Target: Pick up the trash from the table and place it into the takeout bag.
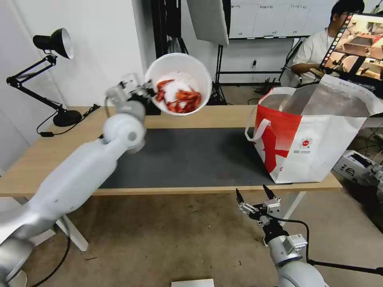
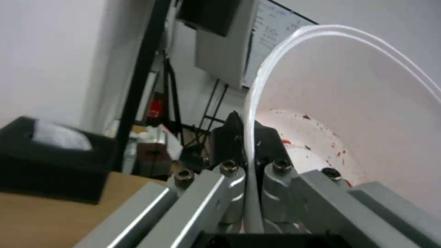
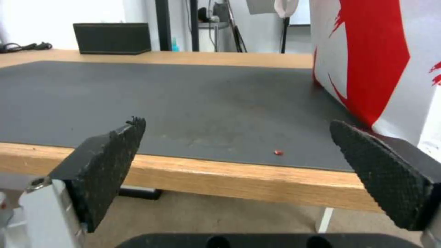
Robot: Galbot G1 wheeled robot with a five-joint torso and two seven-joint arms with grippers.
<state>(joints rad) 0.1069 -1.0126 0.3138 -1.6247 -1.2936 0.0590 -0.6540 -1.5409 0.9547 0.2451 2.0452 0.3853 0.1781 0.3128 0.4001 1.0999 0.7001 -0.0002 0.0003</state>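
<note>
The left gripper (image 1: 148, 92) is raised above the table's (image 1: 223, 115) far edge, pinching the rim of the white round bowl (image 1: 178, 83) — in the left wrist view the thin rim (image 2: 252, 162) runs straight down between the two pressed-together fingers (image 2: 229, 172). The bowl hangs clear of the table top, tipped with its mouth toward the head camera, and red scraps (image 1: 181, 99) lie against its lower inner wall.

The takeout bag (image 1: 315, 131) stands upright at the table's right end, its base near the front right corner and partly on the dark grey mat (image 1: 187, 159). Its mouth gapes, showing silver foil lining, and a white loop handle (image 1: 255, 129) droops over the red side that faces the bowl. A small round red logo (image 1: 306, 143) with tiny print under it sits on the white front; the writing is too small to read.

Between bowl and bag the mat lies open. A black tissue box (image 2: 50, 158) rests near the far edge, and a single red crumb (image 3: 278, 152) lies on the mat close to the front edge.

The right gripper (image 1: 257, 197) points level, a little above table-top height and just in front of the front edge, near the bag's corner, its fingers (image 3: 105, 165) spread wide around nothing.
</note>
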